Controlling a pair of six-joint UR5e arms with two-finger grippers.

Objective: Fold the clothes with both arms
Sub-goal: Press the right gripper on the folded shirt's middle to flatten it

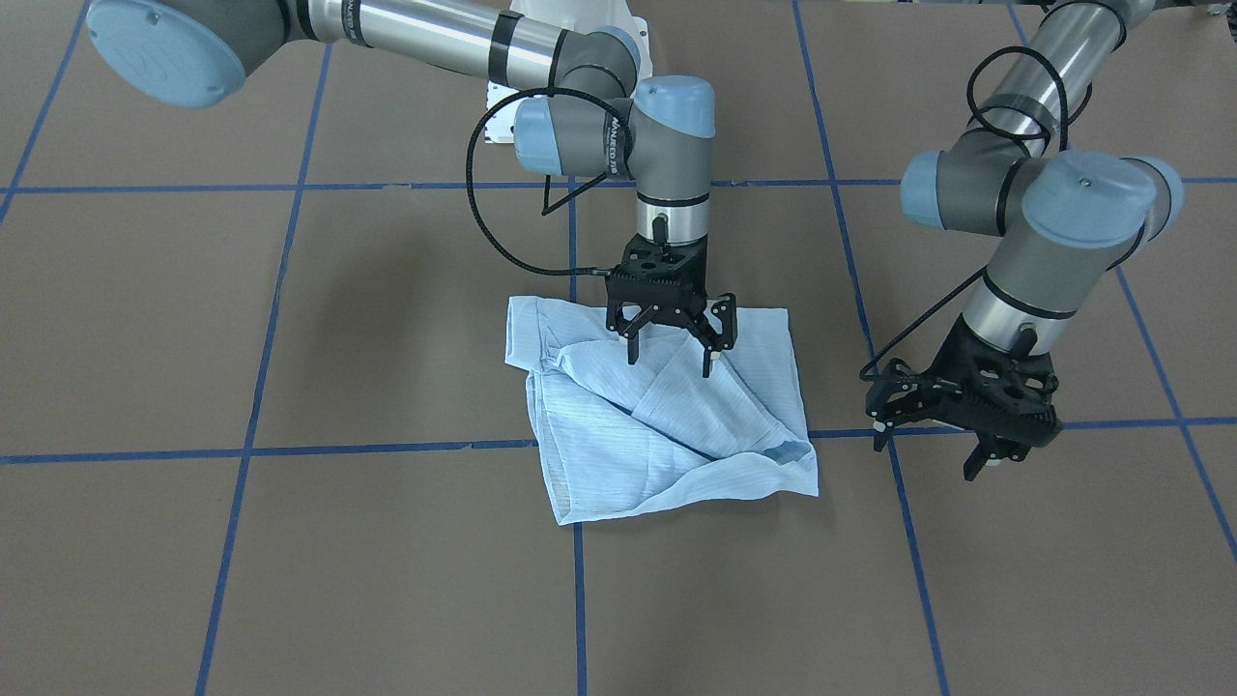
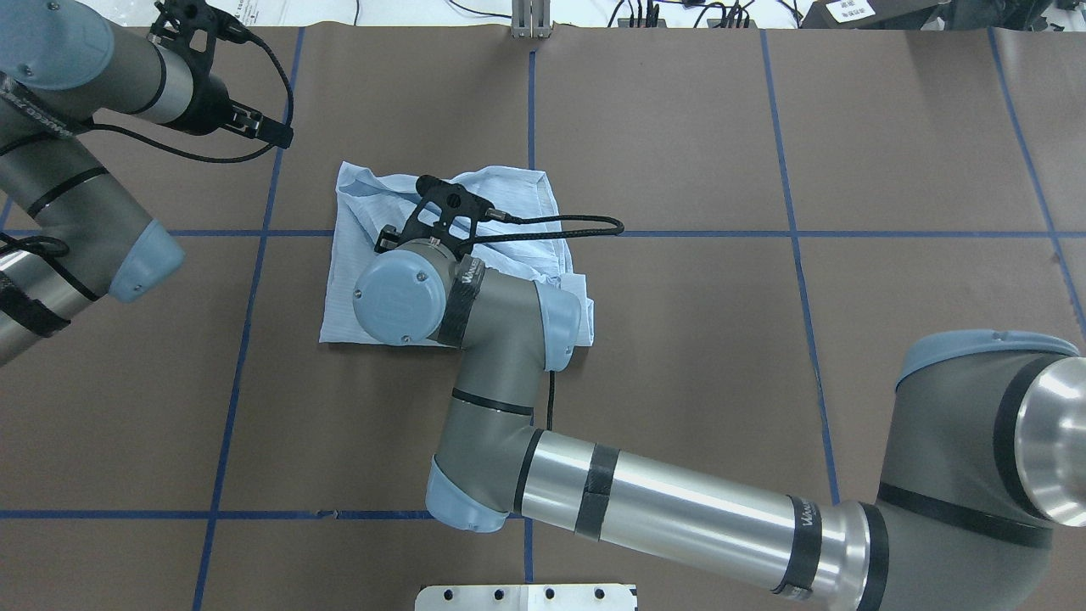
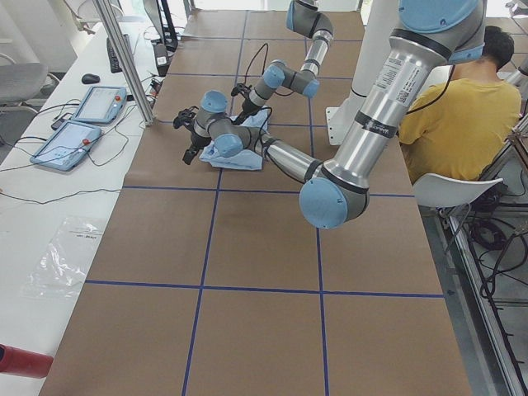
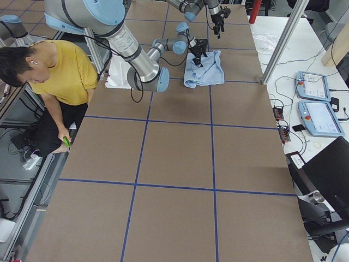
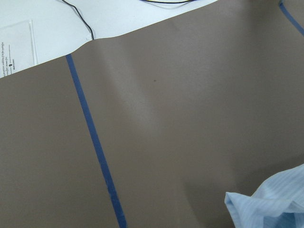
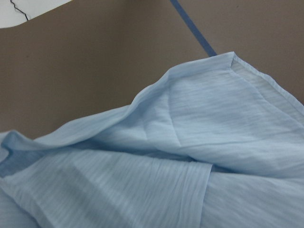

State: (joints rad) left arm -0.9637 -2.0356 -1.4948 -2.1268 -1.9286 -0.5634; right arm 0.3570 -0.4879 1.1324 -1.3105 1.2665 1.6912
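Evidently the job is well advanced: the shirt [image 1: 618,464] lies on the brown table [image 1: 290,599] as a compact, roughly square bundle, near the middle where two blue tape lines [image 1: 387,449] cross, with nothing that reads as a sleeve trailing outside its outline. The right end effector [image 1: 670,356] hangs at a tilt over the robot-side half of the bundle, its fingers spread and grasping nothing, the tips at or just above the cloth; I cannot tell whether they touch it. The left end effector [image 1: 926,447] is off to one side of the shirt, clear of the cloth and above bare table, tilted, its fingers likewise spread and empty. From the right wrist view the upper layers look loose, with one flap lifted in a soft ridge over another and air under it. In the front-facing view diagonal folds run across the top, the edges do not line up squarely, and the corner away from the robot bulges with a darker patch showing. I judge that the main folds are done and that what remains is at most a last fold or some flattening and squaring of the top layers, though the bundle could already count as nearly finished.
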